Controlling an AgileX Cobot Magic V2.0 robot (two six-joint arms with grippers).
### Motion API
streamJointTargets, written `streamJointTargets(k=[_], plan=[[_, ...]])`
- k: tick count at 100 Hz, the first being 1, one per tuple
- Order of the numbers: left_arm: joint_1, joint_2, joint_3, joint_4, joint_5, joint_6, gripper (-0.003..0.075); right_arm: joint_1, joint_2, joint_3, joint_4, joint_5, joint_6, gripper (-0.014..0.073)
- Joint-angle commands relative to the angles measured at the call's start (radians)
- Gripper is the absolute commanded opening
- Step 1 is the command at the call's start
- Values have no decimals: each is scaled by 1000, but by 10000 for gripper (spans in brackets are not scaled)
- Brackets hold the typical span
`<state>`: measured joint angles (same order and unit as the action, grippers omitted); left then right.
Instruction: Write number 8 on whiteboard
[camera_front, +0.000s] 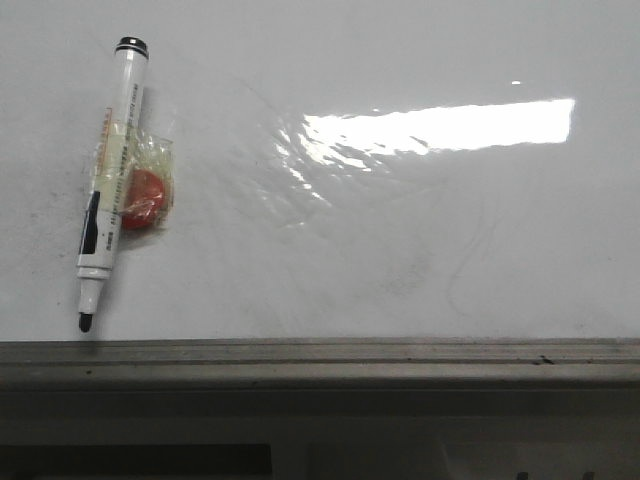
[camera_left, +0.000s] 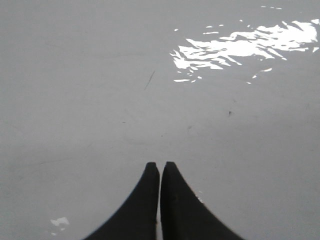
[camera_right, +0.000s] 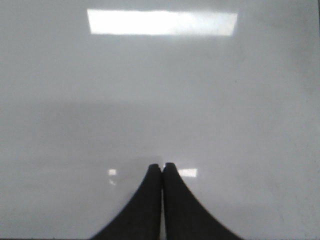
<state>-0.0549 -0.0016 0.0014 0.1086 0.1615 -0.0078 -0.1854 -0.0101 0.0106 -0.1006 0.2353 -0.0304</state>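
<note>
Large glossy white whiteboard (camera_front: 420, 230) with grey metal frame edge fills the front view, bright glare patch upper right. Only faint grey erased curves on it; no drawn figure visible. White marker with black cap and bare tip (camera_front: 108, 170) lies near the left side, tip toward the frame. Red round object in clear wrapping (camera_front: 145, 197) seems taped to its barrel. Left gripper (camera_left: 160, 165) pinched together, empty, over bare board. Right gripper (camera_right: 163, 166) likewise closed on nothing.

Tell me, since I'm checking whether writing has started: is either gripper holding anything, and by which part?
Nothing is held. The left gripper and right gripper are both shut on nothing; the marker lies untouched on the whiteboard.
</note>
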Motion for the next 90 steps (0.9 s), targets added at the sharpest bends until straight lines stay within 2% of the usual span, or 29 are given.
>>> streamJointTargets(k=[1, 17, 40, 58, 74, 90], plan=[[-7, -31, 32, -9, -65, -10, -20, -8, -21, 13, 23, -100, 3, -64], [-7, -31, 32, -52, -63, -10, -20, -8, -21, 13, 176, -121, 3, -63], [-7, -31, 25, -128, -70, -10, -20, -8, -21, 11, 179, -160, 3, -62], [-7, -17, -23, -170, -33, -10, -20, -8, -12, -36, 218, -133, 3, -63], [-7, 48, -144, -164, 81, -10, -20, -8, 50, -145, 223, -29, -6, -63], [-7, 129, -213, -202, 62, -10, -20, 0, 167, -245, 223, 112, -6, -63]])
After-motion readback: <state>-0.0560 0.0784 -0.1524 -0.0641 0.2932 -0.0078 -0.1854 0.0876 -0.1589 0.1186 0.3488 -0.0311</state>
